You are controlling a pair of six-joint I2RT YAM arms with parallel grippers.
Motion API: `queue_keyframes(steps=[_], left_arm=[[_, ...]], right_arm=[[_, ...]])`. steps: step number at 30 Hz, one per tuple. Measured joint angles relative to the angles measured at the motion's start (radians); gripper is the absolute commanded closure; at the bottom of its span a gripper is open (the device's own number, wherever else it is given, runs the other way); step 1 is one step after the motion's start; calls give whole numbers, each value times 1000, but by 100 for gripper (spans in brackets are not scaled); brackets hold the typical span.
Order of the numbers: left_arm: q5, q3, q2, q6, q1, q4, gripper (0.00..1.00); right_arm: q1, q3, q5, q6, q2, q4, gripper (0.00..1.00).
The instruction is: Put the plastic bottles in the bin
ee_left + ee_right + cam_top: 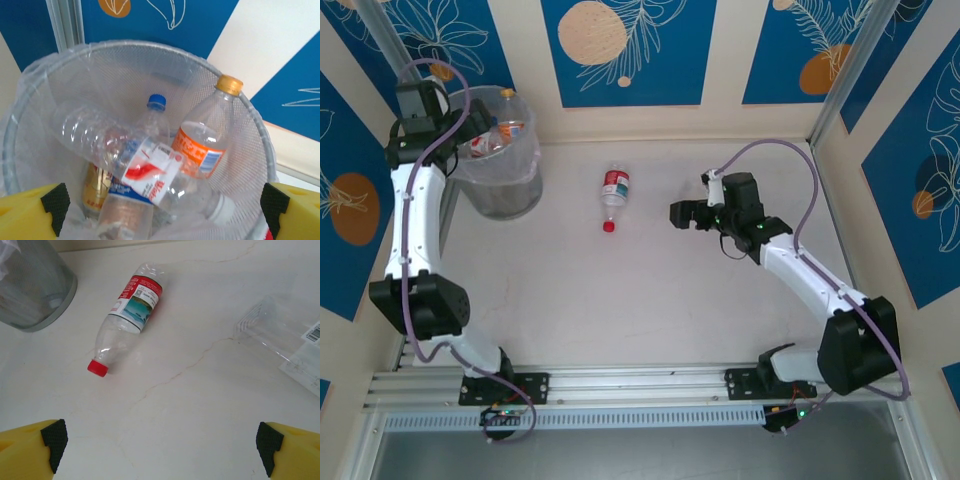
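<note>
Top external: bottle (613, 196) lies well apart from bin (506, 196)

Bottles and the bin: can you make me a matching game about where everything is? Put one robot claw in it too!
Things:
1. red-capped bottle
2. orange-capped bottle
3. bin
4. right gripper

Places or states:
A. standing at the far left of the table
B. open, over the table
C. lying on its side on the table
D. leaning neck-up inside the bin

Pairs: 1-C, 2-D, 3-A, 4-B
</note>
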Motion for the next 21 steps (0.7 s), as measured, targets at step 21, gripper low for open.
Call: queue_keyframes(steps=[21], left_arm=[[130, -215, -179, -13, -280, 83, 1]], right_arm=[[-178, 203, 20, -242, 290, -134, 0]])
